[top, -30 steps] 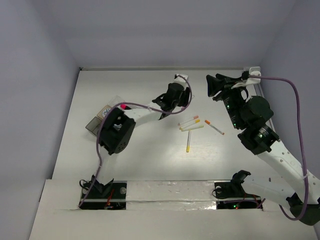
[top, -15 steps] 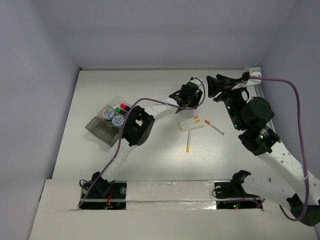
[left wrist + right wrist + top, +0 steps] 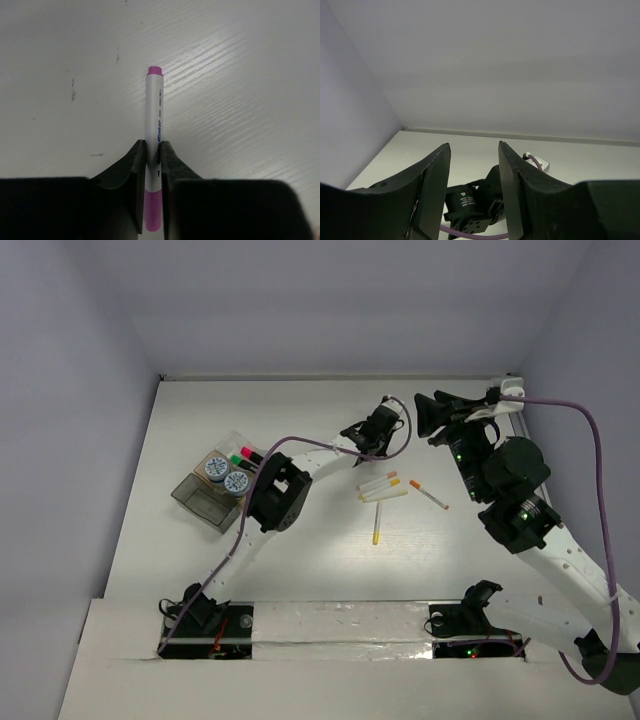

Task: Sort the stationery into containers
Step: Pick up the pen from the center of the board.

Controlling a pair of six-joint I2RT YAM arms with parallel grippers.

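While the left gripper [image 3: 152,146] pinches a pink-capped white pen [image 3: 154,107] at far centre, barrel pointing straight out between its fingers, the trays [image 3: 198,502] lie to its left and nearer, and the right gripper [image 3: 473,147] hangs half-open, empty.

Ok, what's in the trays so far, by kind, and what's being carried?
Blue-white discs: 2
Black markers: 2 (one green cap, one pink cap)
White pen, gripped by the left end effector: 1
Total: 5, with 4 visible in the trays.
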